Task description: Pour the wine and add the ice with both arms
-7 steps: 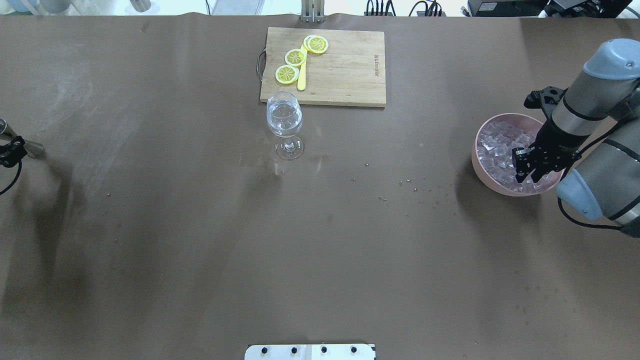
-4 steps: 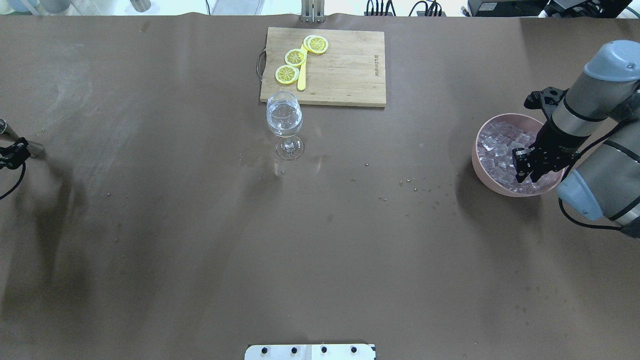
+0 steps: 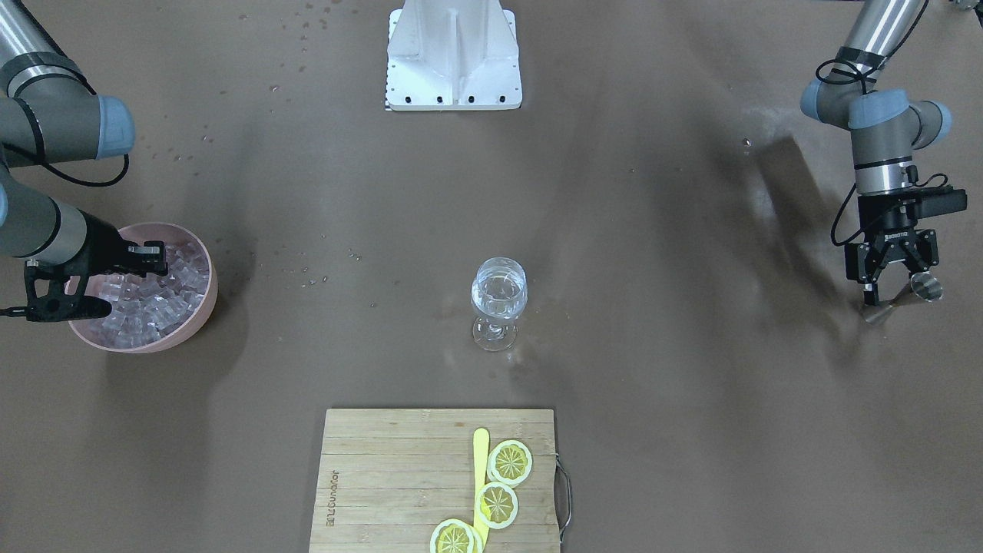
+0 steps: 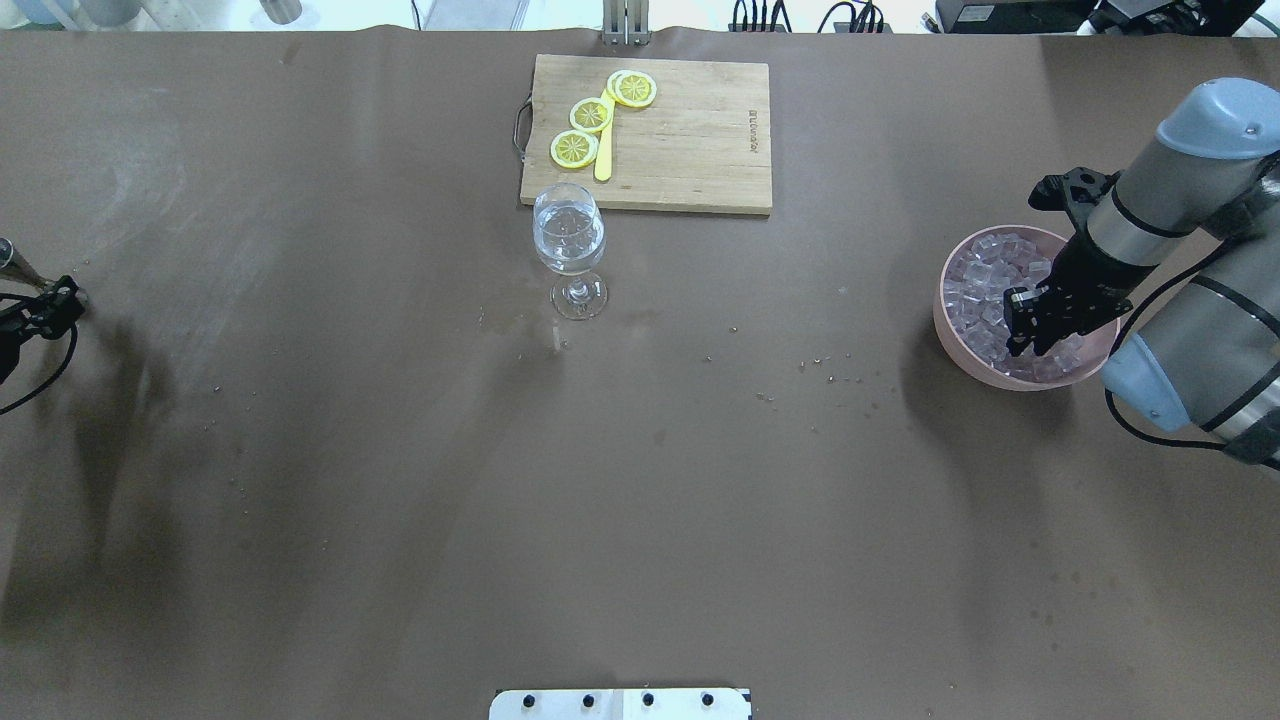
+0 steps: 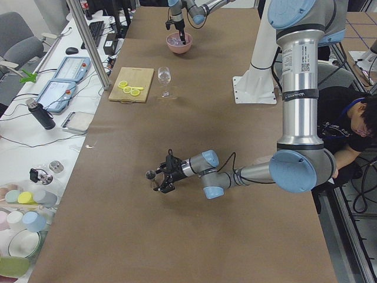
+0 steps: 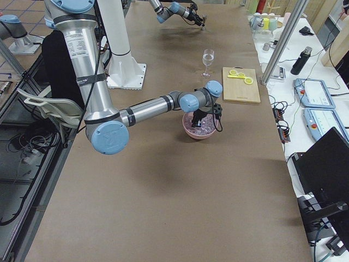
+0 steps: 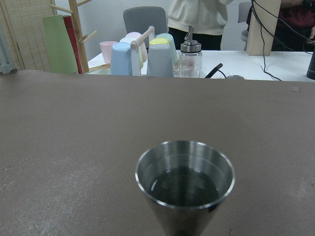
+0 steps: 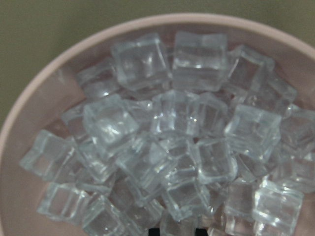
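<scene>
Dipping into the pink bowl point(image 4: 962, 345), our right gripper point(image 4: 1030, 335) meets the ice point(image 4: 985, 285) heaped there; its jaws are partly apart. Our left gripper point(image 3: 891, 290) clamps a steel jigger point(image 3: 914, 293).

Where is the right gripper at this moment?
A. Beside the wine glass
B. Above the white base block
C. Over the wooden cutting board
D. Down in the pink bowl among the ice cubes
D: the right gripper reaches into the pink bowl, its tips among the ice, far from the wine glass.
</scene>
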